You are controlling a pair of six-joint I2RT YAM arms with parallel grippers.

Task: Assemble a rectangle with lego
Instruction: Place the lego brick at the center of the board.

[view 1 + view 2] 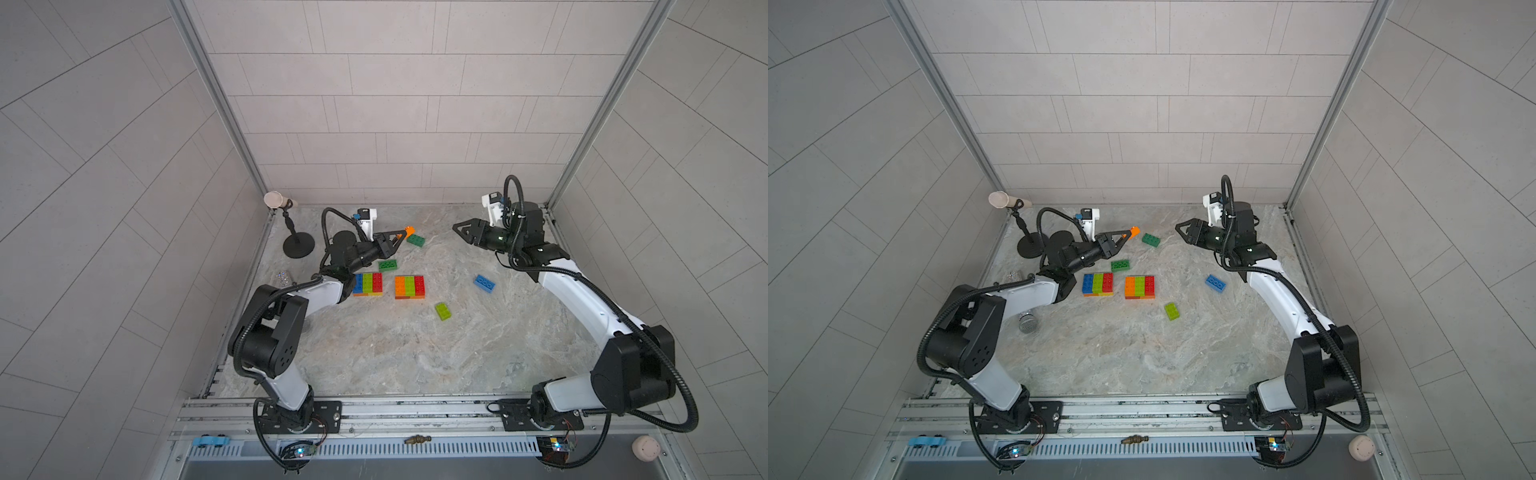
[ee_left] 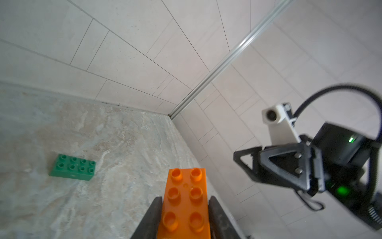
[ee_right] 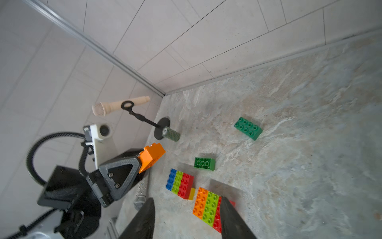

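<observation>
marbled tabletop carries scattered lego bricks, two brick slabs, a stand, perhaps a can.

Robot lab: panelled enclosure, aluminium rails

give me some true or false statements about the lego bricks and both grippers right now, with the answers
1. The left gripper is shut on an orange brick. True.
2. The right gripper holds a blue brick. False: its fingers are apart with nothing between them; the blue brick lies loose on the table.
3. Two dark green bricks lie loose on the table. True.
4. The blue-lime-red block and the orange-lime-red block are joined. False: bare table shows between them.
</observation>
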